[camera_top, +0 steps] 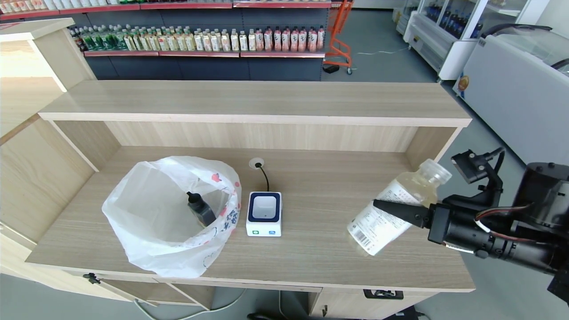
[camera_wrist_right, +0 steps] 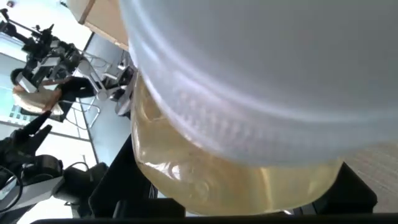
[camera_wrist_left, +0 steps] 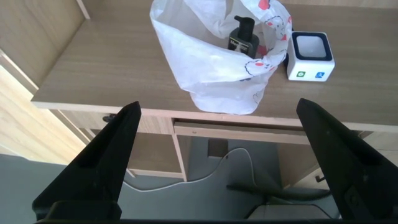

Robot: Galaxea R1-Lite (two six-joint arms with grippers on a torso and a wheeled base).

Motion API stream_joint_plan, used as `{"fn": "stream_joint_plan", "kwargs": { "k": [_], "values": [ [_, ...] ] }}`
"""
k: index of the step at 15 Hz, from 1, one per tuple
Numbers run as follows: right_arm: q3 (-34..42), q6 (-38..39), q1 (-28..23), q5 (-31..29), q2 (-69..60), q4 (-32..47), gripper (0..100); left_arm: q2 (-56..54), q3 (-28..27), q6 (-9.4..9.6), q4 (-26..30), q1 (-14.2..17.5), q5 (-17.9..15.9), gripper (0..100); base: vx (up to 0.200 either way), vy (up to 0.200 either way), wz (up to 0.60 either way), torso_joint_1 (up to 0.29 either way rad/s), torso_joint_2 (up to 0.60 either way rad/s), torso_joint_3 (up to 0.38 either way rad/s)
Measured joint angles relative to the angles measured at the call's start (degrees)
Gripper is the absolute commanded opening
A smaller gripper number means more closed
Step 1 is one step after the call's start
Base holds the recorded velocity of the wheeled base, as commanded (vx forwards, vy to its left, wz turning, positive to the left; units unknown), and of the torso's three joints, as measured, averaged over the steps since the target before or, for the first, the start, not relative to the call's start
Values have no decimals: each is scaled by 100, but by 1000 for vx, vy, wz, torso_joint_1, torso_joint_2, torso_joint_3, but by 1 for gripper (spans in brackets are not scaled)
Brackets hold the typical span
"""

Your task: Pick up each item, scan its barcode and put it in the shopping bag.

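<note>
Left gripper [camera_wrist_left: 221,165]: jaws spread wide with nothing between them, hanging out in front of the desk [camera_wrist_left: 93,68] edge on the bag side.

Lower left of centre, head view: white plastic bag [camera_top: 146,222] standing open on the desk, mouth up, with red and blue print near its rim. Inside it is a dark bottle [camera_top: 202,211] with a black top, roughly upright against the bag's right wall.

Centre: scanner [camera_top: 264,213], a small white box with a dark-framed window facing up, just beside the bag. I cannot tell whether they touch. Its black cable [camera_top: 265,178] runs back to a round grommet [camera_top: 256,163] in the desk top.

Right of frame: clear bottle [camera_top: 382,226] with pale yellow liquid, white cap and white label. It is tilted, cap toward upper right and base toward lower left, held over the desk's right end and well apart from the scanner. A barcode [camera_top: 363,240] shows on the label near the base.

Far right: right gripper [camera_top: 387,209], jaws pinching the clear bottle across its middle. One black finger lies over the label; the other is hidden behind. In the right wrist view the cap [camera_wrist_right: 261,74] and the liquid sit close against the lens.

Top of frame: shelf [camera_top: 204,53] lined with drinks.
</note>
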Motion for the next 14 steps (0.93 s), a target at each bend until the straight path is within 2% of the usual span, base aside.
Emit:
{"fn": "stream_joint_plan", "kwargs": {
  "k": [5,11,14],
  "values": [
    [155,93,942,63,-522,282,0,0,0,2,0,-2,2,100,0,0,0,0,0,0],
    [202,99,1198,88,-642,545,0,0,0,0,0,0,0,100,0,0,0,0,0,0],
    [201,106,1303,424,-701,574,0,0,0,0,0,2,0,100,0,0,0,0,0,0]
  ]
}}
